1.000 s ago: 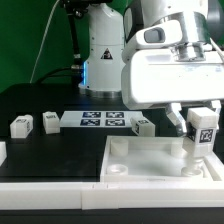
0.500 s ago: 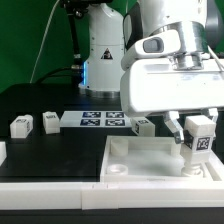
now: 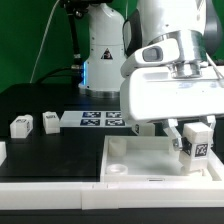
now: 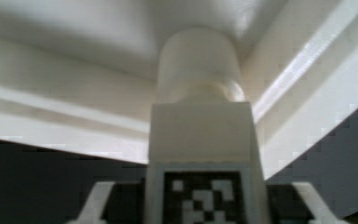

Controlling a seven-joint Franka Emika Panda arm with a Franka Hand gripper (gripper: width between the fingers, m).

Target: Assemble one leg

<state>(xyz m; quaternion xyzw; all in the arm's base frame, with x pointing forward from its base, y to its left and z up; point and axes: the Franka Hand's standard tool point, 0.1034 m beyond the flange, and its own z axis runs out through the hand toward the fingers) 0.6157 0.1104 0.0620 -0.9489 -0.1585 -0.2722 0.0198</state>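
My gripper (image 3: 194,134) is shut on a small white leg (image 3: 198,143) with a black-and-white tag on its face. It holds the leg slightly tilted over the exterior view's right part of the large white tray (image 3: 140,160). In the wrist view the leg (image 4: 202,130) runs up the middle with its rounded end at the tray's round corner socket. My gripper (image 4: 202,207) has its two fingers (image 4: 105,205) on either side of the tagged face. Whether the leg's end touches the tray is hidden.
Two loose legs (image 3: 20,126) (image 3: 50,121) lie on the black table at the exterior view's left. The marker board (image 3: 100,120) lies behind the tray. Another leg (image 3: 142,127) sits partly hidden behind my hand. A white robot base (image 3: 100,50) stands at the back.
My gripper has turned and shifted a little toward the exterior view's left. The held leg is still slightly tilted and sits a little lower over the tray.
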